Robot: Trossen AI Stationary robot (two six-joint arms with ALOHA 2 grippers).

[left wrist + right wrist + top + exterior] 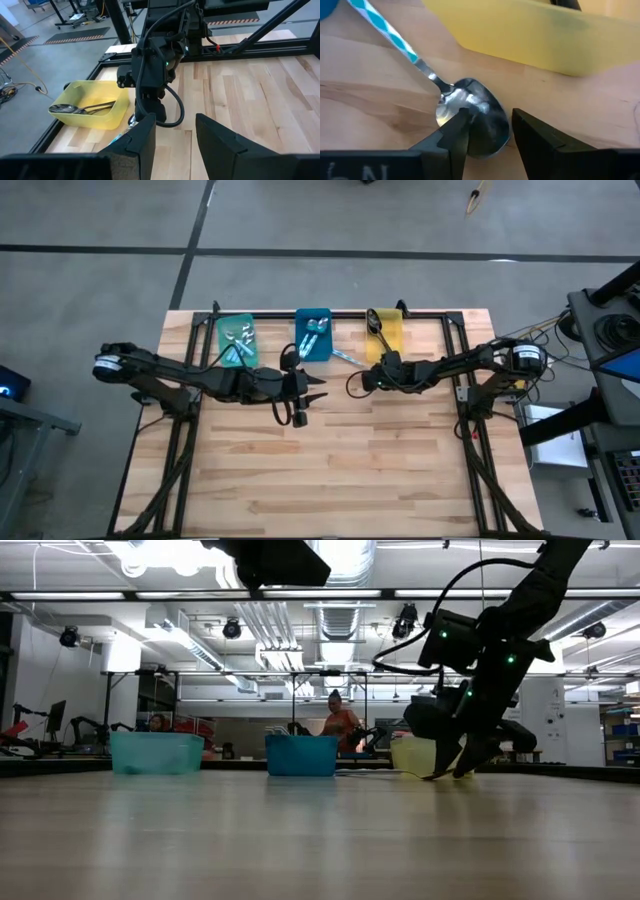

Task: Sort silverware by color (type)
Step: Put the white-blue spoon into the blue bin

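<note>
Lone spoon (470, 117) flat on the table (380, 470), just beside the yellow bin (530, 35), shiny bowl squarely under the right gripper (487, 132), blue-patterned handle running away toward the blue bin (314, 332). Right fingers partly spread, straddling the bowl's rim, nothing gripped yet. Left gripper (172, 135) well apart over mid-table, part open and empty, so clearly the farther of the two.

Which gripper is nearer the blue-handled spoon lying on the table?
Right. The right gripper is down over the spoon, fingers straddling its bowl. The left gripper waits farther off, near the table's middle.
</note>
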